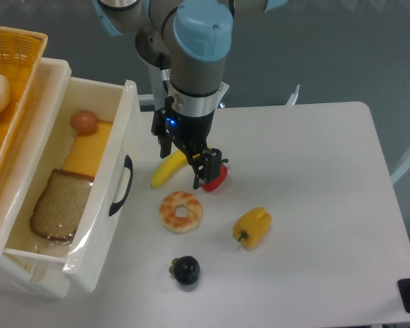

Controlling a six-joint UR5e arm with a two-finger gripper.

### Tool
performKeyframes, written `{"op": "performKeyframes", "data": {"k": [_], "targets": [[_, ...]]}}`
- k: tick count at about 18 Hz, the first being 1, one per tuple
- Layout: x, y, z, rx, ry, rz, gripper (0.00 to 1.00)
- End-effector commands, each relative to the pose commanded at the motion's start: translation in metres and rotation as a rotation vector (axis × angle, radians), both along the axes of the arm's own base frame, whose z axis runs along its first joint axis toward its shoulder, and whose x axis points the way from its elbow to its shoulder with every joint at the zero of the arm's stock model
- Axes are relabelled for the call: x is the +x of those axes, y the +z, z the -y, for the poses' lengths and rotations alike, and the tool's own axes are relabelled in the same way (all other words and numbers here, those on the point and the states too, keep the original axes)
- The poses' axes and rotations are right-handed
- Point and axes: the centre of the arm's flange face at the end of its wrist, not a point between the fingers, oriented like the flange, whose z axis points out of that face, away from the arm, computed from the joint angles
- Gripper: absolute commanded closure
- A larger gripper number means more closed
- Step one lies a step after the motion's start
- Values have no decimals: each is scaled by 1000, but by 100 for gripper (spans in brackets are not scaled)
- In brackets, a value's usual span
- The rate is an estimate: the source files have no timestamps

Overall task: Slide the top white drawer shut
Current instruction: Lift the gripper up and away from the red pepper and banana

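The top white drawer stands pulled out at the left, its curved black handle facing the table's middle. Inside lie a slice of bread, a yellow cheese slab and a brown egg. My gripper hangs to the right of the drawer front, a short gap from the handle and touching neither. It points down and is open over a banana and a red piece, gripping nothing.
An orange wicker basket sits on the cabinet at the top left. On the white table lie a glazed donut, a yellow pepper and a dark round fruit.
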Motion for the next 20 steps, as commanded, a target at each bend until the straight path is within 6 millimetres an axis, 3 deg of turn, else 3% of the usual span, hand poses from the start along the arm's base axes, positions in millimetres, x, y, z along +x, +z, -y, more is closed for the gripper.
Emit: {"op": "performKeyframes", "data": {"k": [8, 10, 15, 20], "targets": [[-15, -9, 10, -19, 54, -10, 0], [-18, -21, 19, -85, 135, -28, 0], [-19, -29, 24, -148, 229, -55, 0], [-14, -45, 30, -166, 428, -15, 0]]}}
